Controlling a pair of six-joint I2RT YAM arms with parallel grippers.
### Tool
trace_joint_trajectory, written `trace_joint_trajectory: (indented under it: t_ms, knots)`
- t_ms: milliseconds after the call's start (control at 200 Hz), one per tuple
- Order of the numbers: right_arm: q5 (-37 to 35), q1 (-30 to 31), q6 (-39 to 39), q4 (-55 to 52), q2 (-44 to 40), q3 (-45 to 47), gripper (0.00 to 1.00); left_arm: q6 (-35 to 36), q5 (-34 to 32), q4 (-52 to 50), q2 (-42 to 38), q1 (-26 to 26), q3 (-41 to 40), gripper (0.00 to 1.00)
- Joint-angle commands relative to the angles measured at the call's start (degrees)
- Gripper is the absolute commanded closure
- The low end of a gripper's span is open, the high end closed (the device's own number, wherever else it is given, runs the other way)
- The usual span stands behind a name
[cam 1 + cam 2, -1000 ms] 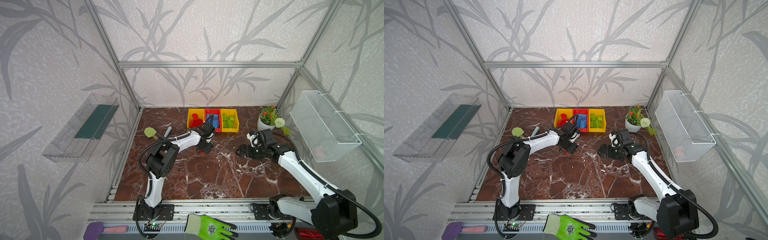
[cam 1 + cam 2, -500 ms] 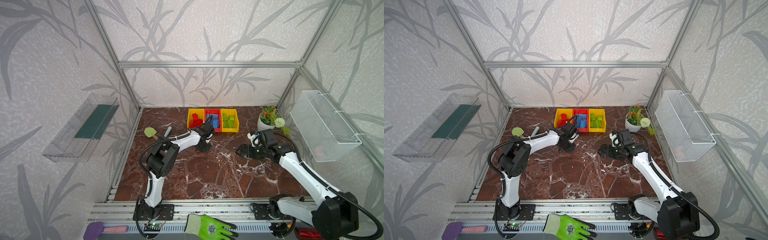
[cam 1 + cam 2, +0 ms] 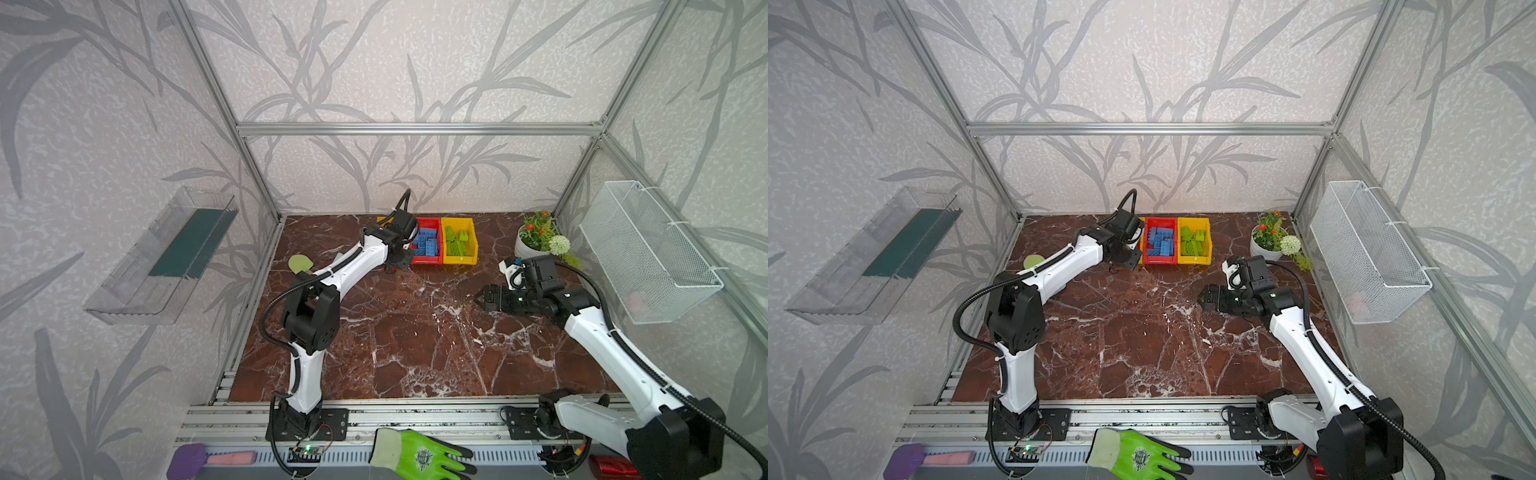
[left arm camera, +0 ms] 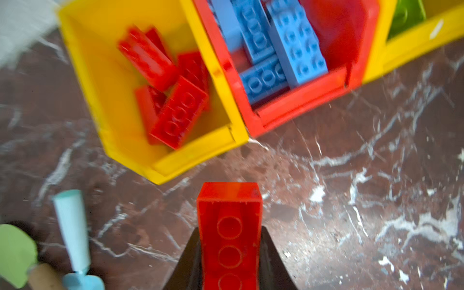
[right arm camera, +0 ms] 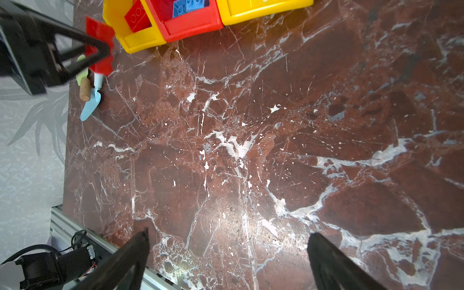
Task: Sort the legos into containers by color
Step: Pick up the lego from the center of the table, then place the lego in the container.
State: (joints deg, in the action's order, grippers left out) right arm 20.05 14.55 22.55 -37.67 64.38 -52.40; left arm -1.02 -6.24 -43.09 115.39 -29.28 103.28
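My left gripper (image 4: 230, 229) is shut on a red lego (image 4: 229, 200), which it holds underside-up just in front of the containers. The left yellow bin (image 4: 100, 82) holds several red legos (image 4: 179, 113). The red bin (image 4: 301, 98) beside it holds blue legos (image 4: 296, 42), and the far yellow bin (image 3: 459, 259) holds green legos (image 3: 457, 243). In both top views the left arm hides most of the left bin; the left gripper (image 3: 399, 262) hangs at its front. My right gripper (image 3: 480, 297) stands open over bare marble, empty, its fingers (image 5: 135, 251) wide apart.
A light blue toy trowel (image 4: 72, 226) and a green spatula (image 4: 15, 253) lie left of the bins. A flower pot (image 3: 536, 241) stands at the back right, below a white wire basket (image 3: 648, 249) on the wall. A clear tray (image 3: 166, 257) hangs on the left wall.
My left gripper has shut on the red lego and risen with it toward the left yellow bin. The right arm has stayed still.
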Motion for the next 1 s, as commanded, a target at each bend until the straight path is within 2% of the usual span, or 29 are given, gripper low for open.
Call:
trace_joint_trajectory:
  t_ms: [0, 350, 395, 430, 465, 545, 615, 675, 770, 835, 910, 995]
  knots:
    - [0.0, -0.5, -0.1, -1.3, -0.2, -2.1, 0.02, 1.6, -3.1, -4.9, 5.5, 1.9, 7.9, 0.95]
    - [-2.3, -1.4, 0.6, -2.3, 1.6, -3.8, 0.02, 2.2, -2.0, -13.2, 26.6, 6.4, 41.4, 0.92]
    - [-2.6, -1.6, 0.7, -2.3, 2.0, -4.2, 0.02, 2.2, -1.7, -13.8, 28.7, 6.6, 44.8, 0.88]
    - [-2.7, -1.8, 0.8, -2.4, 2.3, -4.5, 0.02, 2.3, -1.6, -13.5, 30.0, 6.9, 46.5, 0.8]
    - [-2.9, -1.8, 0.9, -2.4, 2.7, -4.8, 0.02, 2.2, -1.8, -12.9, 30.8, 7.0, 47.3, 0.66]
    - [-3.2, -2.0, 0.9, -2.6, 3.5, -5.5, 0.02, 2.0, -1.8, -11.1, 31.1, 7.4, 47.5, 0.32]
    - [-3.5, -2.0, 0.8, -2.7, 4.2, -6.2, 0.02, 1.2, -0.6, -10.3, 30.4, 7.6, 47.4, 0.13]
    - [-3.5, -2.1, 0.7, -2.5, 4.7, -6.5, 0.02, 0.8, 0.3, -10.0, 29.3, 7.6, 47.3, 0.02]
    - [-3.3, -2.2, 0.5, -1.8, 5.4, -6.6, 0.02, -0.6, 1.2, -10.6, 26.3, 7.6, 47.1, 0.01]
    - [-2.9, -2.2, 0.3, -1.0, 5.4, -6.2, 0.02, -2.2, 0.8, -9.5, 22.9, 7.6, 44.1, 0.01]
    - [-2.6, -2.3, 0.1, 0.4, 5.1, -5.2, 0.02, -4.0, -0.5, -5.1, 15.6, 7.5, 35.0, 0.01]
    - [-3.2, -2.7, -0.2, 2.5, 4.7, -3.4, 0.02, -6.7, -4.0, 3.1, 5.2, 7.5, 19.9, 0.01]
